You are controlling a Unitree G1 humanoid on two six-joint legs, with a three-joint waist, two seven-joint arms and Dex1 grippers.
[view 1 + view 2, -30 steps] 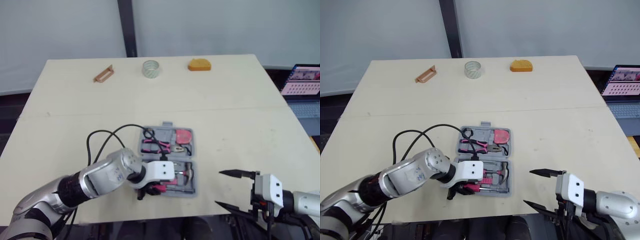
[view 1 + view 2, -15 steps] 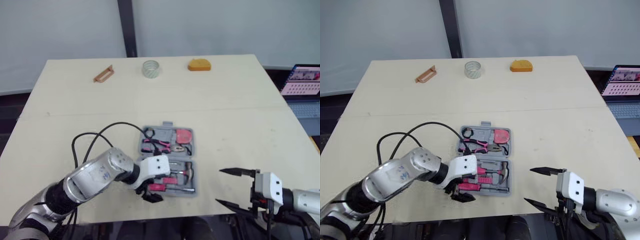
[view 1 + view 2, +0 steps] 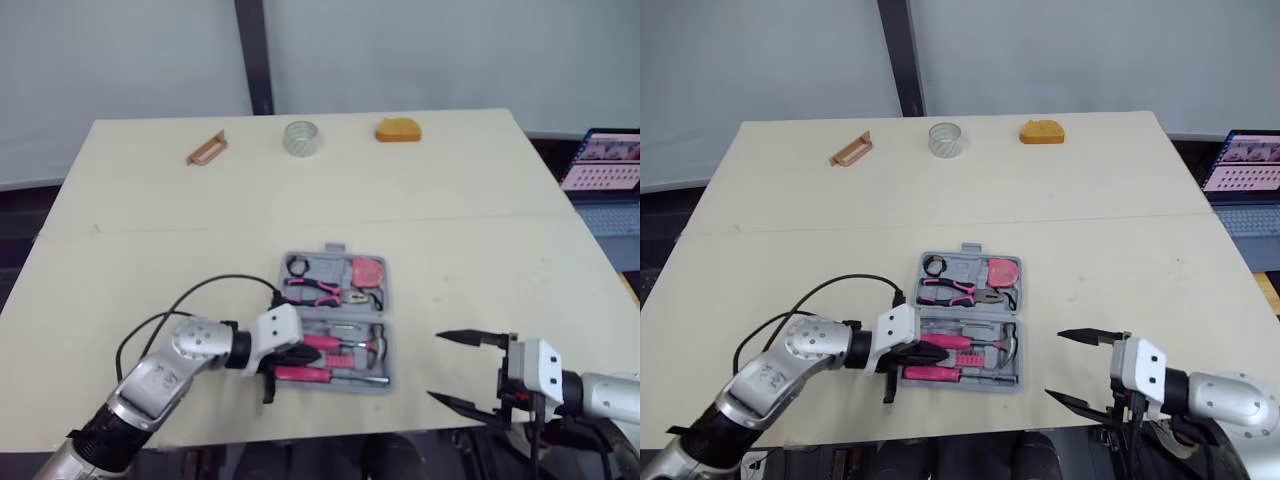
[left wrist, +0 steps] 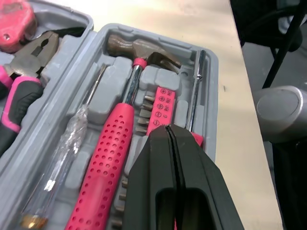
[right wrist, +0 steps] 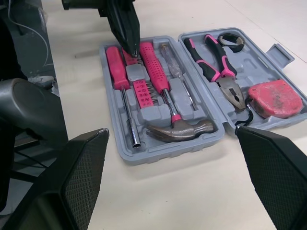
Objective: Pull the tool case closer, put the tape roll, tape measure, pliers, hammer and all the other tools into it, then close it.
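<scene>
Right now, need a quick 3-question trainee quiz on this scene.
1. True or false: the tool case is closed.
2. Where is the tape roll? A) in the case B) at the far edge of the table C) on the floor
3. Fill in: the left claw, over the case's tools, is ___ (open/shut).

Key: 1 false, it lies open; 2 A; 3 shut.
</scene>
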